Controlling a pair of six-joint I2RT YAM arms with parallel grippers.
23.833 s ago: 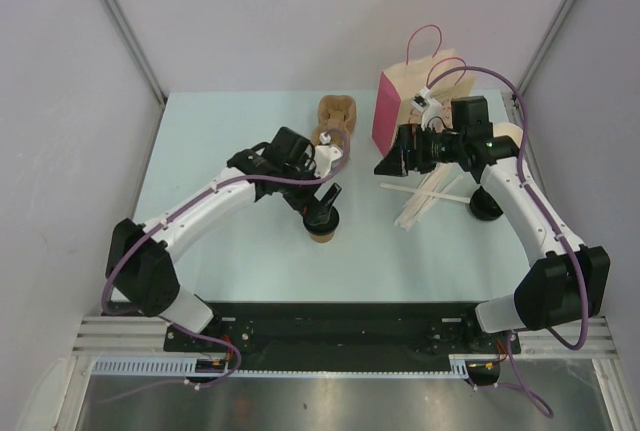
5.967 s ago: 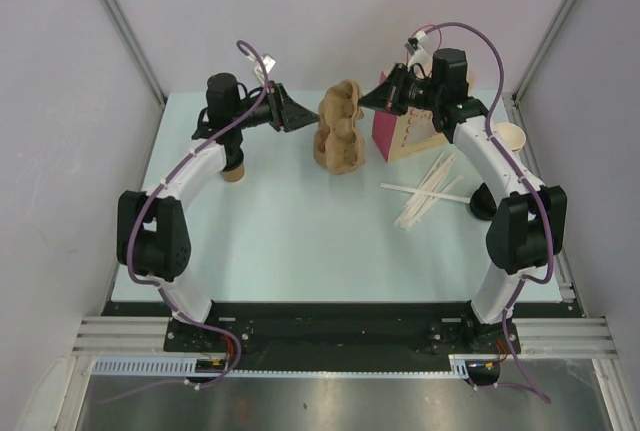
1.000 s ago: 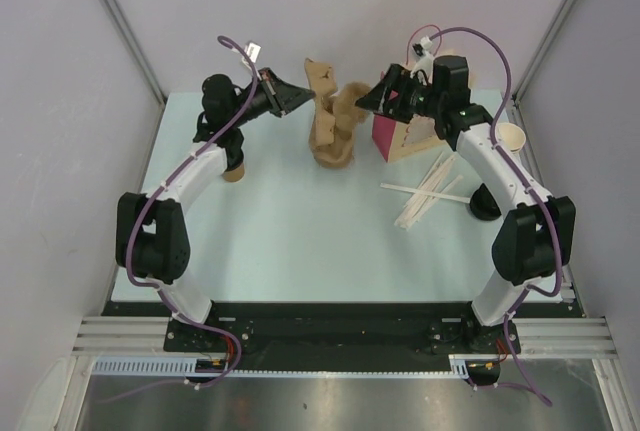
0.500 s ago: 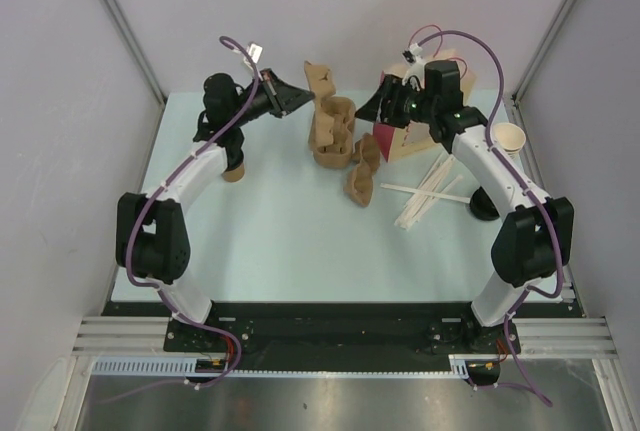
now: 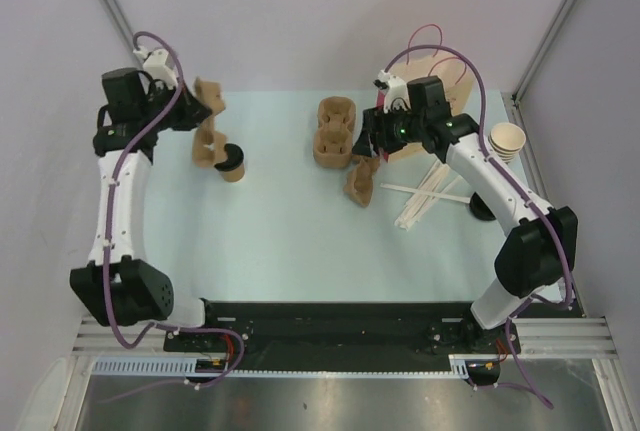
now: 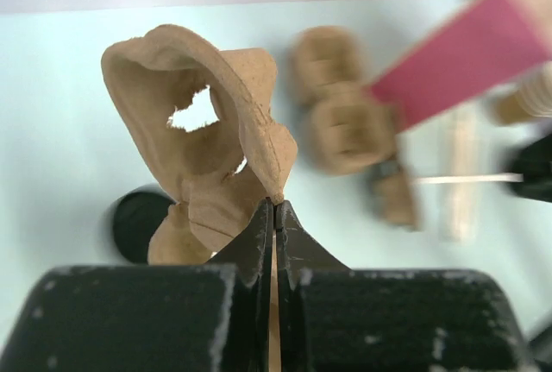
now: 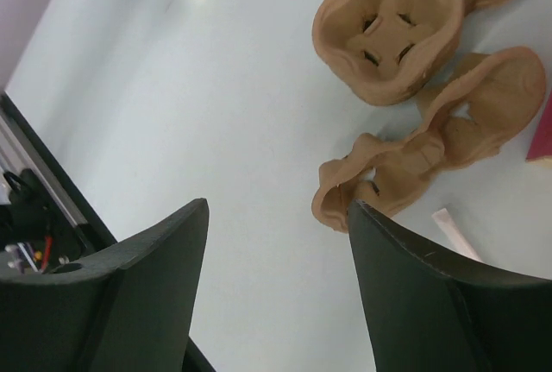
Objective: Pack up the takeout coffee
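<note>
The takeout coffee (image 5: 232, 163), a small brown cup with a black lid, stands at the table's left; its lid (image 6: 138, 225) shows in the left wrist view. My left gripper (image 5: 190, 106) is shut on the rim of a brown pulp cup carrier (image 5: 206, 129), held in the air just above and left of the cup. In the left wrist view the left gripper (image 6: 274, 204) pinches the carrier (image 6: 198, 139). My right gripper (image 5: 372, 146) hangs open and empty over a loose carrier (image 5: 360, 183) (image 7: 431, 156). The pink bag (image 5: 452, 69) stands behind the right arm, mostly hidden.
A stack of pulp carriers (image 5: 335, 131) (image 7: 397, 35) sits mid-table at the back. Wooden stirrers (image 5: 430, 196) lie fanned at the right, with pale beige cups (image 5: 507, 141) and a black object (image 5: 485, 206) near the right edge. Walls close in on three sides.
My left arm has swung far left, carrying one carrier away from the stack to above the coffee. The right gripper dropped slightly. The loose carrier lies where it fell.
</note>
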